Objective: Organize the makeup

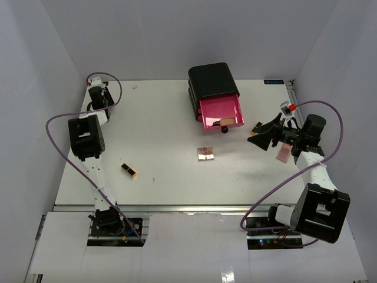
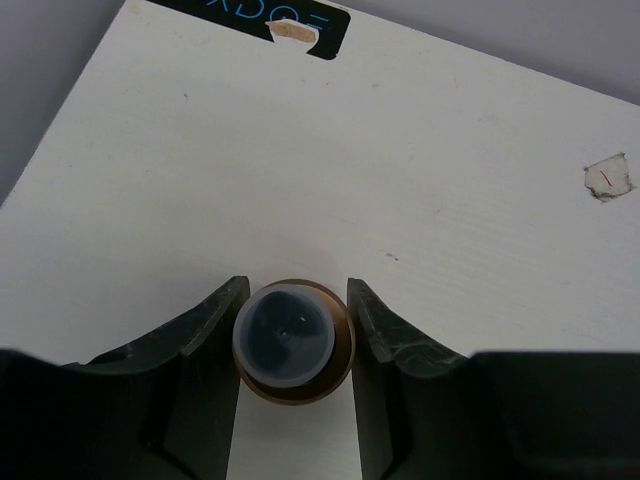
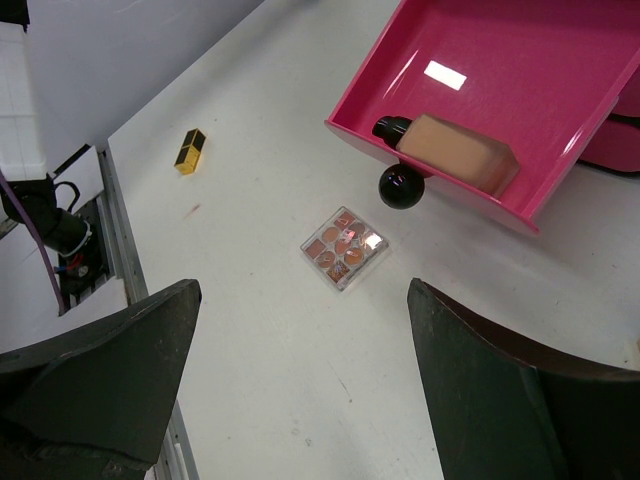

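Note:
My left gripper (image 2: 292, 330) is at the table's far left corner (image 1: 95, 88), its fingers closed against a small brown bottle (image 2: 290, 342) with a dark cap that stands upright on the table. My right gripper (image 3: 300, 380) is open and empty, held above the table at the right (image 1: 265, 133). A square pink-pan palette (image 3: 344, 247) lies ahead of it, mid-table (image 1: 205, 154). A black-and-gold lipstick (image 1: 129, 170) lies at the left, also in the right wrist view (image 3: 190, 150). A flat pink compact (image 1: 284, 154) lies partly under the right arm.
A black box (image 1: 211, 79) stands at the back with a pink drawer (image 1: 207, 106) pulled out; a tan bottle (image 3: 455, 152) lies in the drawer (image 3: 520, 70) behind its black knob (image 3: 401, 186). A small dark-and-gold item (image 1: 257, 126) lies right of the drawer.

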Controlling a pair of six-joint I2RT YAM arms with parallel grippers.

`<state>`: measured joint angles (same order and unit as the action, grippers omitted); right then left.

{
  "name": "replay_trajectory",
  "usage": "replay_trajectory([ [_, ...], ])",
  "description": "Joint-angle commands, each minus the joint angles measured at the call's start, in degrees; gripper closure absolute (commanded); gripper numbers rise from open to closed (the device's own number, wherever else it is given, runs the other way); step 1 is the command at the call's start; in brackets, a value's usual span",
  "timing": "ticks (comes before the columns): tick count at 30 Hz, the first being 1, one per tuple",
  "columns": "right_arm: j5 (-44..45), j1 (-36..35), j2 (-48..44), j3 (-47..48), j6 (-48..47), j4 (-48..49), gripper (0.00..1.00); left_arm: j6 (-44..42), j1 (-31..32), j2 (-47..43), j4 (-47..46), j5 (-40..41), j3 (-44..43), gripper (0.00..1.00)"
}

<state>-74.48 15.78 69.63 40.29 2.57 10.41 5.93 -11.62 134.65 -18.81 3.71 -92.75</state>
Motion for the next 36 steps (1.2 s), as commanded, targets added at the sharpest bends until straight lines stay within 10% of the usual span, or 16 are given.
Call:
replay_trajectory([
  [1, -1.1, 0.5, -0.6, 1.1, -0.6, 0.3, 0.09, 1.0, -0.2, -2.2, 1.1, -1.3, -0.5, 0.76],
  [13, -0.7, 0.9, -2.6, 1.1, -1.7, -0.6, 0.1, 15.1, 1.6, -16.7, -3.1, -28.4, 9.0, 0.97],
  [22, -0.2, 2.7, -3.8, 1.2, -2.1, -1.3, 0.1, 15.6, 17.1, -25.6, 3.6, -40.3, 3.4, 0.96],
  [36, -0.4, 4.0, -4.4, 1.0, -2.0, -1.1, 0.1, -20.4, 44.1, -30.3, 28.2, -12.6, -6.6, 0.94],
])
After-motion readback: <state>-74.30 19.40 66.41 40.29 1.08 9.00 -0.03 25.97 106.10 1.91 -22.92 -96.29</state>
